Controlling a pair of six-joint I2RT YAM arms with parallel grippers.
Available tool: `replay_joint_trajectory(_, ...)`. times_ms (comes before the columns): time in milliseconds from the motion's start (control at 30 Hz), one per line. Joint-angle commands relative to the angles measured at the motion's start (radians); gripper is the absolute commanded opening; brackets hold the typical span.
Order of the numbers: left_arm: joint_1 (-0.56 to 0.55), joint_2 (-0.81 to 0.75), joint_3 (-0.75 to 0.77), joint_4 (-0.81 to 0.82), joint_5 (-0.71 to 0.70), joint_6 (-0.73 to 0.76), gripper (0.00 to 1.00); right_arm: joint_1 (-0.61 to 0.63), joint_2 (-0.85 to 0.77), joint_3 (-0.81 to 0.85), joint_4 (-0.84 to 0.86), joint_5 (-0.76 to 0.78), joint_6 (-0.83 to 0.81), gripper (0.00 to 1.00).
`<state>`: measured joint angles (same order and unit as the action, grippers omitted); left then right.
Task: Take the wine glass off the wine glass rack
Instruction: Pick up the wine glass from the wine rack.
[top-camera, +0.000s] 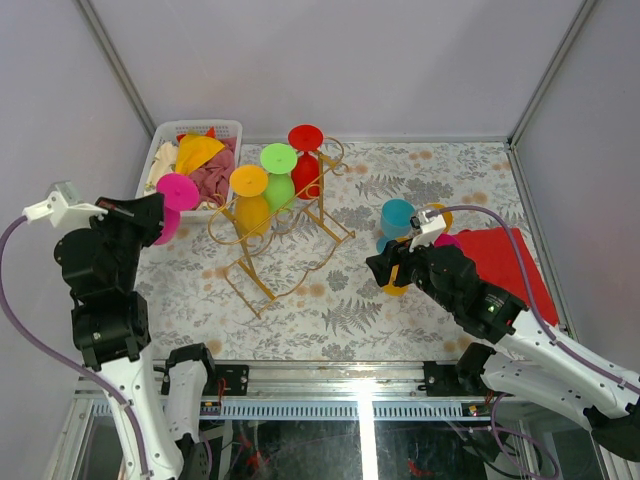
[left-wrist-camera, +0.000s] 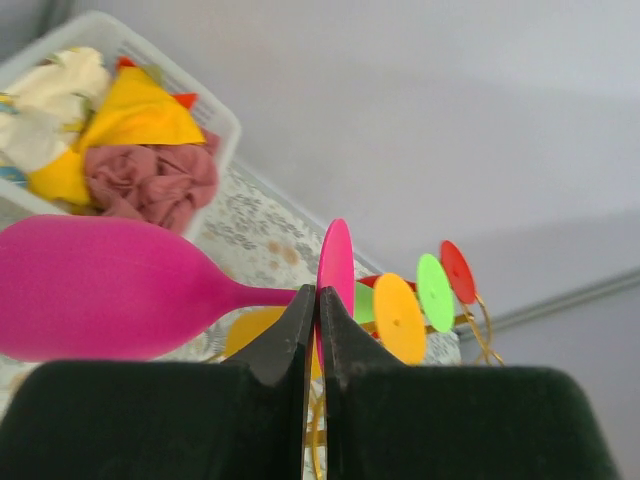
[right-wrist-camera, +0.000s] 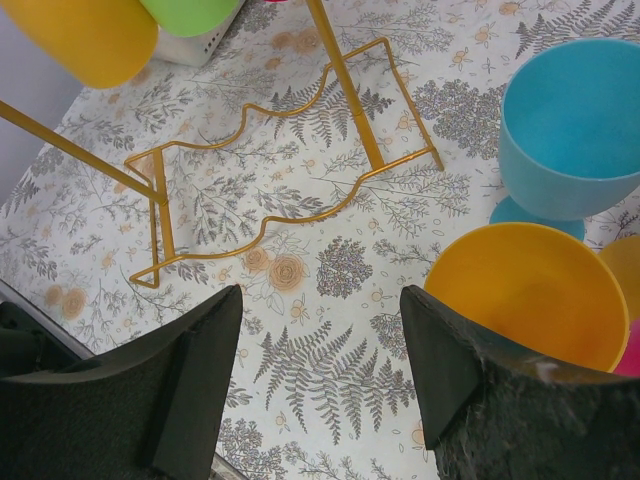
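My left gripper (top-camera: 163, 212) is shut on the foot disc of a magenta wine glass (top-camera: 177, 192), held in the air left of the gold wire wine glass rack (top-camera: 262, 262) and clear of it. In the left wrist view the jaws (left-wrist-camera: 318, 300) pinch the disc's edge and the magenta bowl (left-wrist-camera: 100, 285) lies sideways to the left. An orange glass (top-camera: 249, 195), a green glass (top-camera: 278, 172) and a red glass (top-camera: 305, 155) hang on the rack. My right gripper (top-camera: 385, 268) is open and empty above the table (right-wrist-camera: 320, 300), right of the rack's base (right-wrist-camera: 340, 70).
A white basket (top-camera: 160, 150) with cloths stands at the back left, behind the held glass. A blue glass (right-wrist-camera: 570, 120) and an orange glass (right-wrist-camera: 530, 290) stand upright beside my right gripper. A red cloth (top-camera: 510, 265) lies at the right.
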<state>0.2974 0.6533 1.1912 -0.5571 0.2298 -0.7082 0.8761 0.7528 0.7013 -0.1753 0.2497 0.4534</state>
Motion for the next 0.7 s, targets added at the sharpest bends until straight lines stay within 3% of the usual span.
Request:
replay_joint_trajectory(0,0.007,-0.055,0.033,-0.15,-0.161,0.091,0.0,-0.006,-0.011,0.02,0.029,0.021,0.003,0.72)
replay_joint_trajectory(167,0.007,-0.122,0.037,-0.284,-0.213,0.121,0.0,-0.006,-0.009,0.018,0.04,0.015,0.017,0.72)
replay_joint_trajectory(367,-0.006,-0.162,0.03,-0.375,-0.168,0.157,0.0,-0.005,-0.001,0.022,0.042,-0.006,0.033,0.71)
replay_joint_trajectory(667,-0.177,-0.184,-0.051,-0.409,-0.004,0.211,0.0,-0.005,-0.026,0.021,0.043,-0.019,0.045,0.72)
